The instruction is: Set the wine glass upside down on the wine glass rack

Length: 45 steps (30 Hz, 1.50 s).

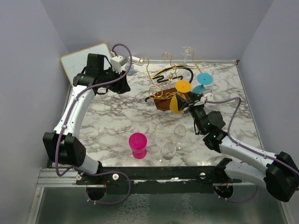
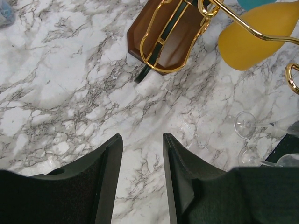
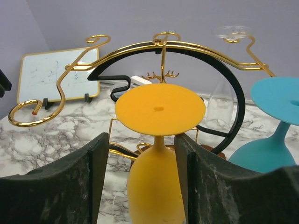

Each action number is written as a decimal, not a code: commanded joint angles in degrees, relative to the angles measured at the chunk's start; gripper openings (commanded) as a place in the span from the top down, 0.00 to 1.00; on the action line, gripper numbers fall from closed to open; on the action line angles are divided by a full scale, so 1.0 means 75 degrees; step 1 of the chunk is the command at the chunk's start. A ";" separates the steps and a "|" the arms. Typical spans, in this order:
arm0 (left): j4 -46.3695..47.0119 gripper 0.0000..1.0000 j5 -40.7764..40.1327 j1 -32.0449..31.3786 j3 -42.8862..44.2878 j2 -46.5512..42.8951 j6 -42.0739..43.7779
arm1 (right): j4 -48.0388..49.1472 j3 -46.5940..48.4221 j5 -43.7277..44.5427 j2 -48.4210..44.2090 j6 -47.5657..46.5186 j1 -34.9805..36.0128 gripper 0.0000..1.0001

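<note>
The white-and-grey marble table carries the rack on its dark wooden base, set toward the far edge just right of the middle. A whiteboard leans at the far left corner. Near the middle of the near edge stand a pink cup and, just to its right, two clear glasses, possibly upside down.

One gold wire rack on a dark brown wooden base stands toward the far edge. Opaque stemmed glasses number two: one orange-yellow wine glass and one teal wine glass. Clear ones number three: a clear stemmed glass at the rack, then a second clear glass and a third clear glass by the near edge. One magenta cup. One gold-framed whiteboard, far left corner.
</note>
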 commanded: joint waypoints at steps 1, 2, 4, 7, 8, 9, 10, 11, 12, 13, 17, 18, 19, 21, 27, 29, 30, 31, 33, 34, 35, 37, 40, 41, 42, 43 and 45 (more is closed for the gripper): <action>-0.0440 0.57 -0.0236 -0.0032 0.0256 -0.0393 0.0139 | -0.0868 -0.0205 -0.0484 -0.0630 0.0255 0.0035 0.35; -0.0503 0.56 -0.0289 -0.0032 0.0273 -0.0445 0.0184 | -0.1020 -0.0241 -0.0580 -0.0764 0.0327 0.0036 0.14; -0.0684 0.54 -0.0384 -0.0029 0.0338 -0.0589 0.0310 | -0.1347 -0.0314 -0.0741 -0.1043 0.0442 0.0036 0.00; -0.0986 0.50 -0.0434 -0.0040 0.0369 -0.0813 0.0557 | -0.1969 -0.0397 -0.0847 -0.1589 0.0521 0.0034 0.01; -0.1103 0.48 -0.0381 -0.0042 0.0376 -0.0866 0.0636 | -0.2209 -0.0415 -0.0863 -0.1801 0.0507 0.0033 0.01; -0.1250 0.47 -0.0309 -0.0049 0.0390 -0.0918 0.0721 | -0.2422 -0.0429 -0.0884 -0.2006 0.0474 0.0035 0.01; -0.1367 0.46 -0.0250 -0.0070 0.0393 -0.0959 0.0762 | -0.2635 -0.0425 -0.0900 -0.2235 0.0456 0.0036 0.01; -0.1455 0.46 -0.0172 -0.0089 0.0369 -0.1018 0.0792 | -0.2861 -0.0405 -0.0918 -0.2438 0.0437 0.0026 0.01; -0.1559 0.46 -0.0055 -0.0133 0.0341 -0.1087 0.0845 | -0.3094 -0.0365 -0.0929 -0.2739 0.0413 0.0029 0.01; -0.1627 0.46 0.0084 -0.0186 0.0317 -0.1170 0.0908 | -0.3350 -0.0302 -0.0926 -0.2936 0.0372 0.0034 0.01; -0.1827 0.45 0.0724 -0.0547 0.0300 -0.1570 0.1184 | -0.3833 0.0119 -0.0711 -0.3540 0.0281 0.0036 0.01; -0.1841 0.45 0.0874 -0.0647 0.0312 -0.1651 0.1228 | -0.3832 0.0249 -0.0670 -0.3579 0.0193 0.0036 0.01; -0.1855 0.45 0.1013 -0.0743 0.0351 -0.1689 0.1247 | -0.3778 0.0401 -0.0740 -0.3567 -0.0117 0.0036 0.01; -0.1958 0.44 0.1233 -0.0891 0.0496 -0.1651 0.1274 | -0.3439 0.0692 -0.0577 -0.3419 -0.0498 0.0034 0.01; -0.2021 0.44 0.1201 -0.1250 0.0630 -0.1479 0.1241 | -0.4964 0.2782 -0.0732 -0.2092 -0.0196 0.0032 0.01; -0.1990 0.43 0.1271 -0.1314 0.0597 -0.1458 0.1217 | -0.5756 0.3415 -0.1323 -0.1664 -0.0145 0.0032 0.01; -0.1985 0.43 0.1254 -0.1374 0.0573 -0.1451 0.1216 | -0.6031 0.3636 -0.1708 -0.1452 -0.0344 0.0026 0.01; -0.1969 0.43 0.1197 -0.1414 0.0561 -0.1451 0.1216 | -0.6505 0.3895 -0.2011 -0.1290 -0.0395 0.0032 0.01; -0.1937 0.43 0.0989 -0.1470 0.0483 -0.1489 0.1287 | -0.7658 0.4609 -0.2166 -0.0981 -0.0273 0.0026 0.01; -0.1853 0.43 0.0868 -0.1480 0.0399 -0.1535 0.1282 | -0.8437 0.5032 -0.2193 -0.0799 -0.0235 0.0024 0.01; -0.1734 0.43 0.0735 -0.1477 0.0283 -0.1609 0.1225 | -0.9277 0.5764 -0.2213 -0.0580 -0.0194 0.0033 0.01; -0.1532 0.42 0.0544 -0.1473 -0.0002 -0.1754 0.1176 | -1.1158 0.6930 -0.2287 -0.0127 0.0016 0.0036 0.01; -0.1300 0.41 0.0439 -0.1334 -0.0399 -0.1873 0.1090 | -1.3836 0.8398 -0.2466 0.0415 0.0623 0.0029 0.08; -0.1221 0.41 0.0418 -0.1258 -0.0529 -0.1891 0.1048 | -1.4573 0.8853 -0.2437 0.0656 0.0899 0.0035 0.11; -0.1148 0.41 0.0402 -0.1166 -0.0643 -0.1903 0.0977 | -1.5293 0.9279 -0.2407 0.0861 0.1203 0.0036 0.13; -0.1073 0.41 0.0399 -0.1070 -0.0745 -0.1909 0.0914 | -1.5916 0.9664 -0.2409 0.1089 0.1440 0.0036 0.14; -0.0920 0.41 0.0404 -0.0806 -0.0917 -0.1896 0.0689 | -1.6710 0.9980 -0.2481 0.1374 0.1856 0.0036 0.15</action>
